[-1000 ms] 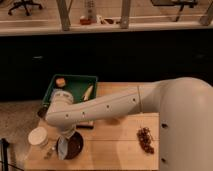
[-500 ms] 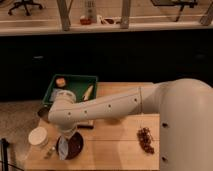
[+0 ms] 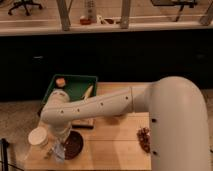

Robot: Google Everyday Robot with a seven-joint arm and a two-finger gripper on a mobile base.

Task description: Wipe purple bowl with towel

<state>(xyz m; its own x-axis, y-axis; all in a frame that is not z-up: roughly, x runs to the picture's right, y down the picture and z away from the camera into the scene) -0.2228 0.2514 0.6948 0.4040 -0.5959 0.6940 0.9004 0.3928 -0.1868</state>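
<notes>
The bowl (image 3: 76,144) looks dark and sits at the front left of the wooden table (image 3: 115,145). My white arm (image 3: 100,106) reaches left across the table and bends down at the wrist. The gripper (image 3: 60,146) hangs at the bowl's left rim, low over the table. A pale bluish piece that may be the towel (image 3: 58,152) shows right under the gripper, beside the bowl. Whether the gripper holds it is not visible.
A white round cup (image 3: 38,136) stands left of the gripper. A green tray (image 3: 75,86) at the back left holds an orange item (image 3: 60,81) and a banana (image 3: 88,92). A brown clump (image 3: 144,139) lies at the right. A dark counter runs behind.
The wrist and gripper have shifted slightly left and down at the bowl's left rim. The bowl and the other things have not moved, except the pale bluish piece, which has shifted left with the gripper.
</notes>
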